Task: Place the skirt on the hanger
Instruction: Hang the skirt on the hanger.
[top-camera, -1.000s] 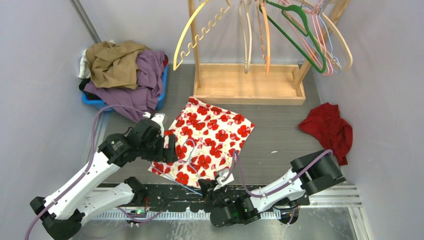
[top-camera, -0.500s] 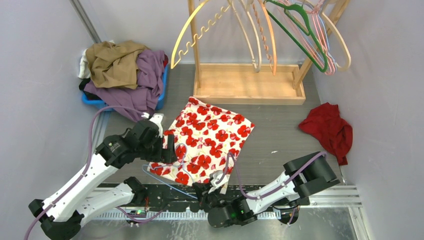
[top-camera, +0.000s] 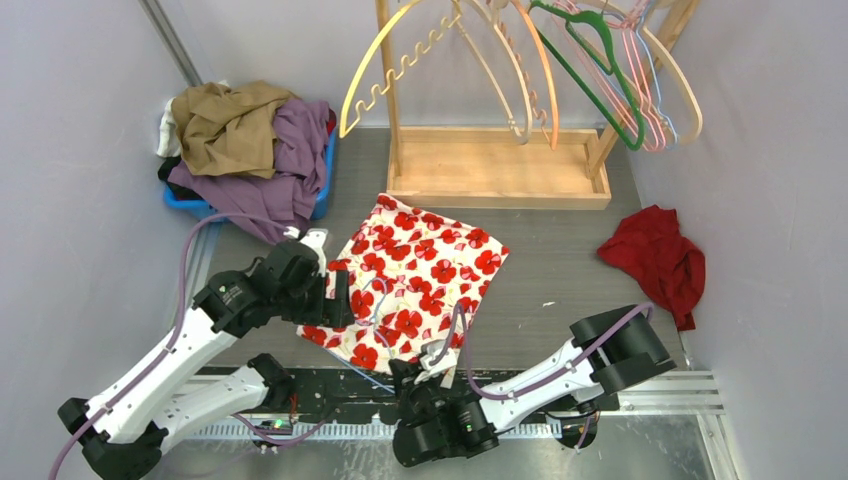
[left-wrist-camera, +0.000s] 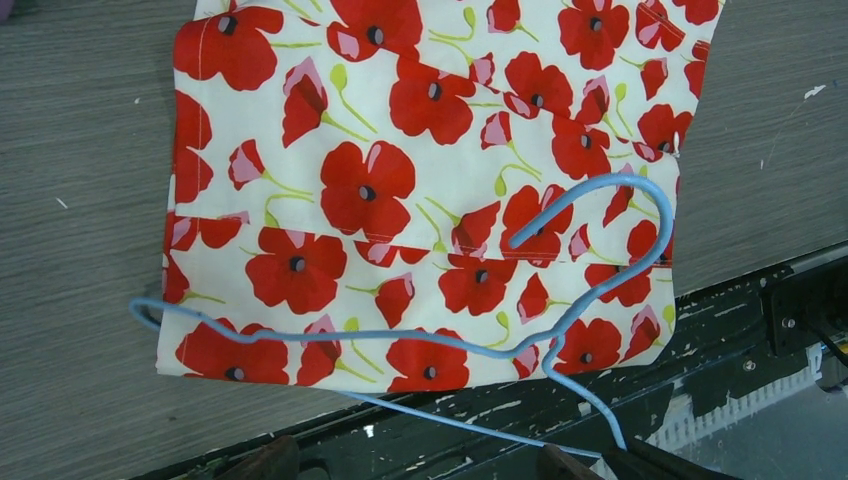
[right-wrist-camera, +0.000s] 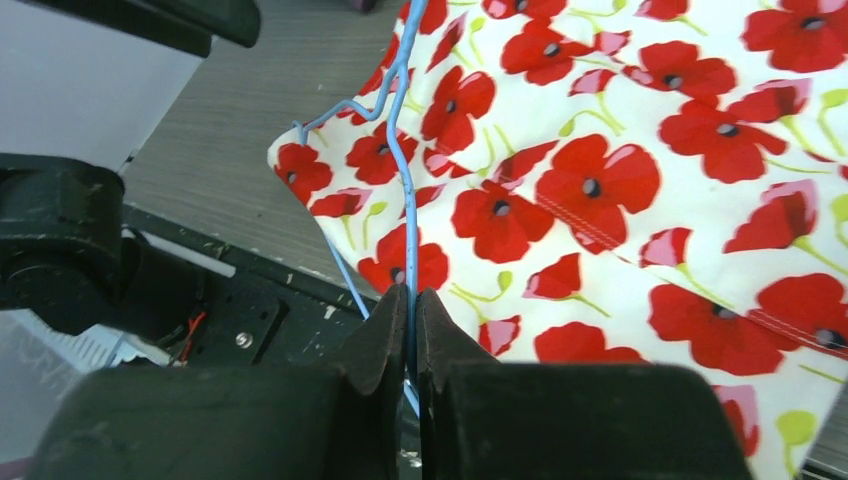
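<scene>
The poppy-print skirt (top-camera: 425, 270) is lying spread flat on the grey tabletop (top-camera: 570, 270), between the wooden rack (top-camera: 495, 165) at the far side and the arm bases, with its near edge reaching the black strip along the front. A thin blue wire hanger (left-wrist-camera: 600, 183) is straddling that near part of the skirt, its hook curling over the fabric. One shoulder is poking out past the skirt's side edge onto bare tabletop, and its lower bar is running outside the hem over the black strip. The right gripper (right-wrist-camera: 412, 300) is clenching the hanger's wire between its closed fingers, low at the tabletop's front edge. The left gripper (top-camera: 335, 295) is hovering over the skirt's near left corner, released and wide apart, grasping nothing. A blue bin (top-camera: 190, 203) heaped with clothes is sitting in the far left corner, and a red cloth (top-camera: 655, 255) is lying crumpled by the right wall, well apart from the skirt.
</scene>
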